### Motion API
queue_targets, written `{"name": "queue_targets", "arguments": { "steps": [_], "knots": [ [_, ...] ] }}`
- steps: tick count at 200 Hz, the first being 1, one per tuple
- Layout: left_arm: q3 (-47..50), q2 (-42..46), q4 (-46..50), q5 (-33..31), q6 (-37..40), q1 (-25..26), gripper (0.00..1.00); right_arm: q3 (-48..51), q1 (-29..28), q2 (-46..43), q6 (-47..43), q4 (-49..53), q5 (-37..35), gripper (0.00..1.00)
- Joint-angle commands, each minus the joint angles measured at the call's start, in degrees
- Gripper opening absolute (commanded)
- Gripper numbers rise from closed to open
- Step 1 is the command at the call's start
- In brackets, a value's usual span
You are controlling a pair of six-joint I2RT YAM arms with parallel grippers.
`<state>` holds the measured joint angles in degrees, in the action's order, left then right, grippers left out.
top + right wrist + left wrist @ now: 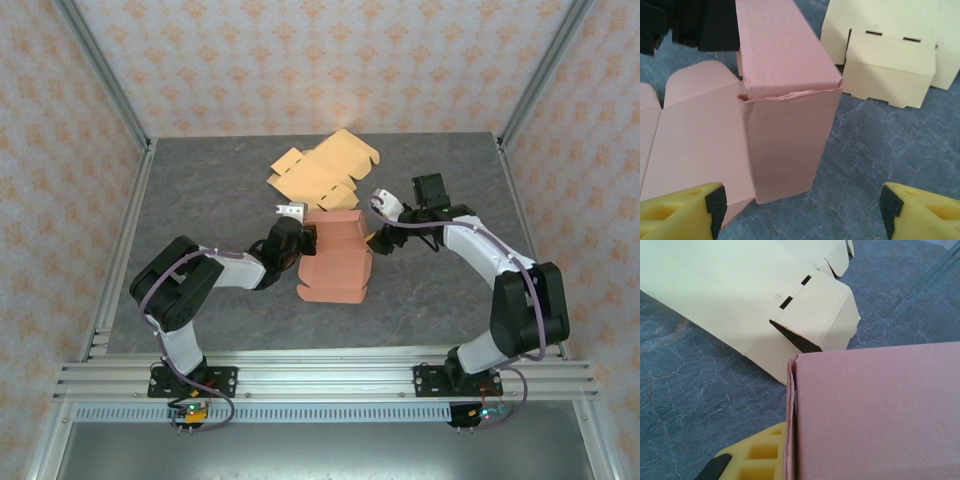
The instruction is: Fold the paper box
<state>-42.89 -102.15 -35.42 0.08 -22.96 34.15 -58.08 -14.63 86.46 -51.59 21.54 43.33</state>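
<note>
The pink box [335,262] is plain, salmon-toned; the cream box [322,172] a pale yellow. The table [200,200] is dark grey, veined white like marble. The walls [300,60] carry an orange floral print on pale pink. Arms [480,250] black and white, purple cables [543,320]; right gripper [800,210] pads [680,210] yellow, tipped black.

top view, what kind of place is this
Probably a robot test cell in a lab: an aluminium frame and patterned wall panels enclose a grey table, the left arm and right arm are bolted at its near edge, and a pink box and yellow box lie on it.
</note>
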Motion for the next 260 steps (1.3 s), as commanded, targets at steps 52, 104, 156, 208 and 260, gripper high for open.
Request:
{"name": "queue_targets", "arguments": {
  "steps": [52, 104, 156, 208, 260],
  "knots": [
    [0.5, 0.2, -5.0, 3.4, 2.1, 0.5, 0.00, -6.0, -3.2, 7.3, -6.9, 4.9, 0.3, 0.56],
    [1.9, 1.8, -5.8, 0.7, -0.3, 0.4, 0.00, -6.1, -3.0, 6.4, -4.4, 3.6, 0.2, 0.49],
    [4.1, 5.6, -3.7, -5.6, -14.0, 0.5, 0.00, 6.3, -2.5, -10.0, 22.5, -25.4, 0.4, 0.99],
    [3.7, 11.0, 14.2, -12.0, -45.6, 1.2, 0.00, 7.5, -2.4, -28.4, 79.1, -10.6, -46.1, 0.99],
    [4.4, 16.5, 28.3, -21.3, -72.5, 6.9, 0.00, 15.8, -6.2, -36.2, 85.3, -5.4, -17.1, 0.99]
  ]
}}
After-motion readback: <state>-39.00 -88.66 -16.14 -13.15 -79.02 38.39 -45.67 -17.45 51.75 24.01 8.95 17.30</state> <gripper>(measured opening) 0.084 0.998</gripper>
